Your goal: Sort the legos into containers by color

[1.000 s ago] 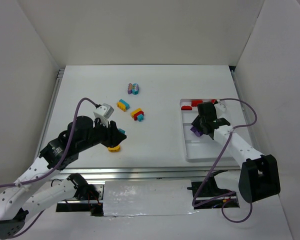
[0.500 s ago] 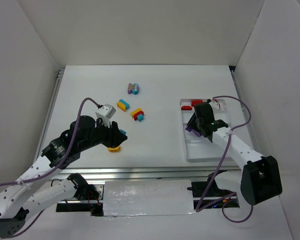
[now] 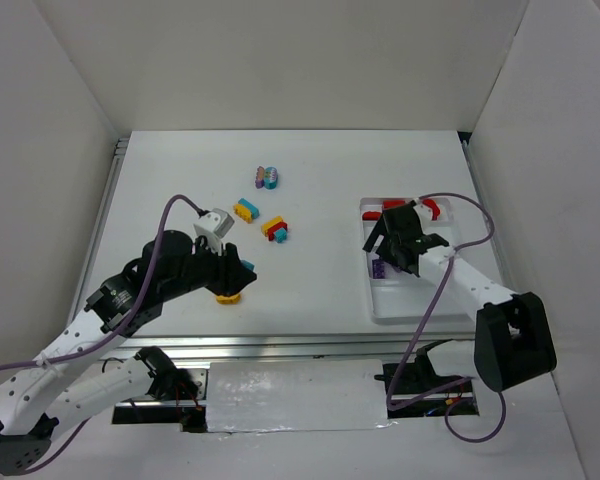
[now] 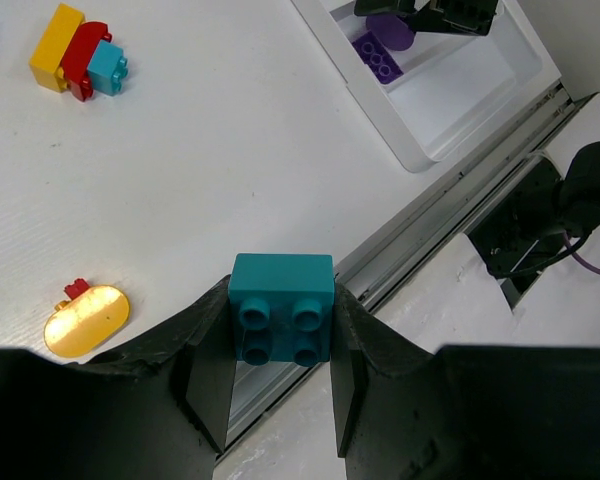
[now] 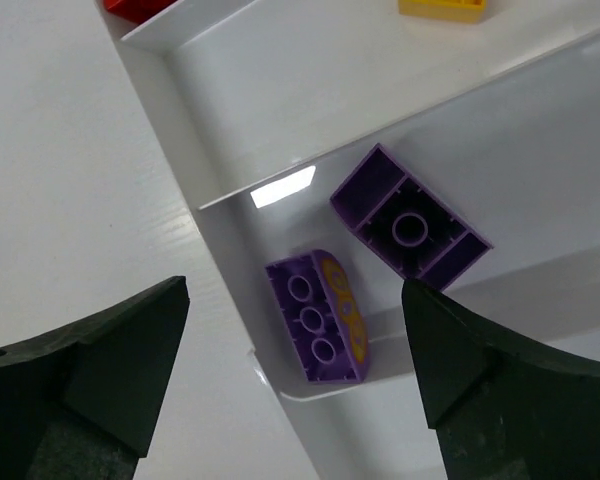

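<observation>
My left gripper (image 4: 281, 345) is shut on a teal lego (image 4: 281, 318), held above the table near its front edge; in the top view that teal brick (image 3: 244, 264) shows at the fingertips. My right gripper (image 5: 295, 300) is open over the left end of a compartment in the white tray (image 3: 417, 303). Below it lie two purple legos (image 5: 318, 318) (image 5: 410, 228), loose in that compartment. Red legos (image 3: 373, 213) sit in the far compartment, and a yellow one (image 5: 440, 8) lies in the compartment between.
Three multicoloured clusters (image 3: 268, 177) (image 3: 245, 210) (image 3: 275, 229) lie loose in the middle of the table. A yellow oval piece (image 4: 87, 320) with a small red bit lies just left of my left gripper. The metal rail (image 4: 420, 250) runs along the front edge.
My right gripper has opened and let go of a purple lego, which now lies in the tray. That gripper has shifted a little left. The left arm has barely moved.
</observation>
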Tool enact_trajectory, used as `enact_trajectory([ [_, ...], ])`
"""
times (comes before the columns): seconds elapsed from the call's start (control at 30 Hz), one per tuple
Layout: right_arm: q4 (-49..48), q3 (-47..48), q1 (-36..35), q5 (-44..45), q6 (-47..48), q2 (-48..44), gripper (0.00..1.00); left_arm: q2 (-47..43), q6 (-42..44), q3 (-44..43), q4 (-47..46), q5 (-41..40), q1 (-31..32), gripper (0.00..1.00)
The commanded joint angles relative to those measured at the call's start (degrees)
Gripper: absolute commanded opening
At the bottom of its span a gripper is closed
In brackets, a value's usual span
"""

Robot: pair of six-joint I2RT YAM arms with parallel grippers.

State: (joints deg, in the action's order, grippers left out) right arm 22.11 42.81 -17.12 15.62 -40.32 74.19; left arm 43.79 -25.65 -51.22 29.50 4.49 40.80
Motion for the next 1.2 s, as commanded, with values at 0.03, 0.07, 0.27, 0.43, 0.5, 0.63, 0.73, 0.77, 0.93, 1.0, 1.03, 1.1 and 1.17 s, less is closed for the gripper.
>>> enact_trajectory([
  [0.03,2.3,4.0,-0.7,-0.1,1.5,-5.7,1.0,0.4,0.3,0.6,-3.7,3.5,0.0,0.06],
  [0.07,3.1,4.6,-0.8,0.1,1.6,-6.6,0.99,0.6,0.2,0.8,-4.3,3.9,0.1,0.06],
  [0.27,8.9,6.0,-1.2,1.3,0.1,-19.6,0.99,10.0,-6.3,3.7,-18.6,9.6,1.8,0.05],
  [0.43,17.3,9.2,-1.2,4.7,-1.3,-32.4,0.99,31.3,-5.3,-4.2,-27.4,6.2,11.5,0.03],
  [0.5,21.7,10.8,-1.2,6.3,-1.0,-35.3,1.0,38.4,-5.3,-7.7,-32.2,7.0,13.5,0.03],
  [0.63,28.2,15.8,-1.2,7.8,-0.4,-42.6,0.99,50.1,-3.4,-16.3,-33.3,6.3,17.5,0.03],
  [0.73,31.1,17.6,-1.2,7.8,0.3,-45.5,0.99,58.3,-1.8,-23.3,-33.4,4.8,20.5,0.03],
  [0.77,31.9,17.8,-1.2,7.5,0.5,-46.0,0.99,62.1,-1.9,-26.6,-33.5,5.1,21.0,0.03],
  [0.93,33.9,19.1,-1.2,7.0,1.0,-47.6,0.99,69.1,-3.1,-33.5,-33.1,6.5,21.9,0.05],
  [1.0,33.8,19.2,-1.2,6.7,1.3,-48.3,0.99,72.2,-3.2,-37.7,-31.6,6.2,22.4,0.12],
  [1.03,33.7,19.2,-1.2,6.6,1.4,-48.4,1.0,73.3,-3.0,-39.2,-30.5,6.2,22.9,0.13],
  [1.1,33.7,19.4,-1.2,6.4,1.5,-48.5,1.0,75.6,-2.7,-42.2,-29.9,5.9,23.4,0.2],
  [1.17,33.9,19.5,-1.2,6.2,1.6,-48.4,1.0,77.8,-2.5,-44.7,-29.0,5.1,23.6,0.3],
])
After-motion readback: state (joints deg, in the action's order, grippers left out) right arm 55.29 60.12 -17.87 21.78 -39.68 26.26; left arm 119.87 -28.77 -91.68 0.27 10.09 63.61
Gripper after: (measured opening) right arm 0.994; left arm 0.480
